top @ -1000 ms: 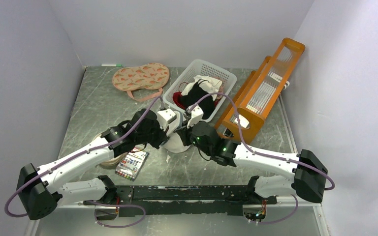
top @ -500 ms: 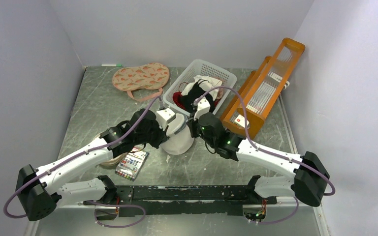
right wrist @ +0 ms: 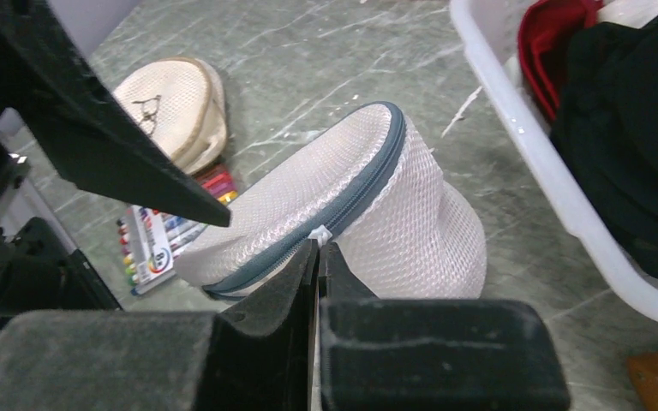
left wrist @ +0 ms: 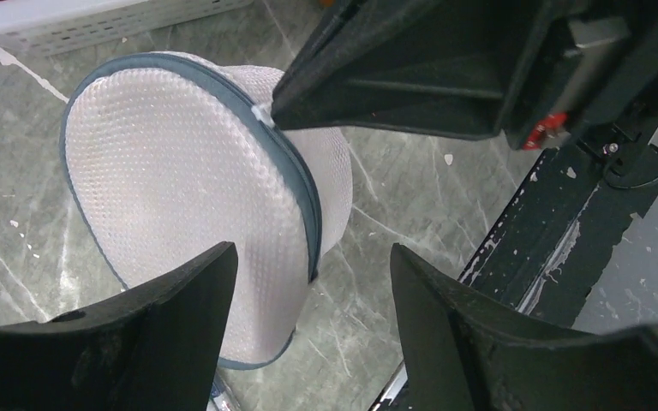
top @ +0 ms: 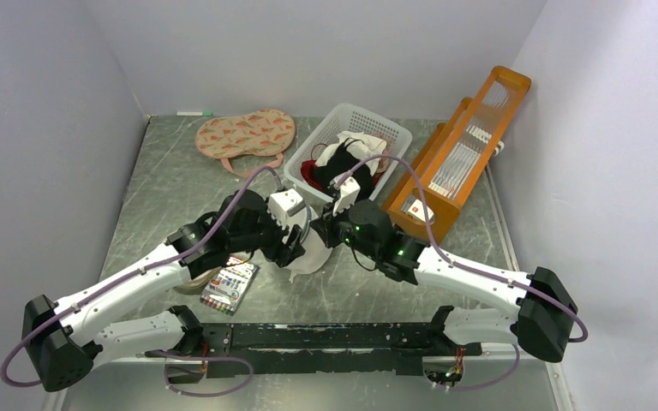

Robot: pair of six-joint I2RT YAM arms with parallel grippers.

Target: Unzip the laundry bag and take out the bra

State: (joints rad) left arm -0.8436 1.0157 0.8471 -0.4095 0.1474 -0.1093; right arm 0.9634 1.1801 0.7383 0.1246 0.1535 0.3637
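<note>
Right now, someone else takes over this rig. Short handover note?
Left claw: open, fingers either side of the laundry bag, not clamped.
Right claw: shut on the white zipper pull at the bag's rim.
Bag: held up above the table by the right claw beside the white basket.
Bra: not visible; the mesh hides the inside.
Done: pull grasped. The zipper looks closed along the visible rim.
Left: run the zipper open, take out the bra.

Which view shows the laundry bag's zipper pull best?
Right wrist: the white zipper pull sits close, pinched by the right tool, on the laundry bag. Left wrist shows it small, at that tool's tip; top external hides it behind the arms.
</note>
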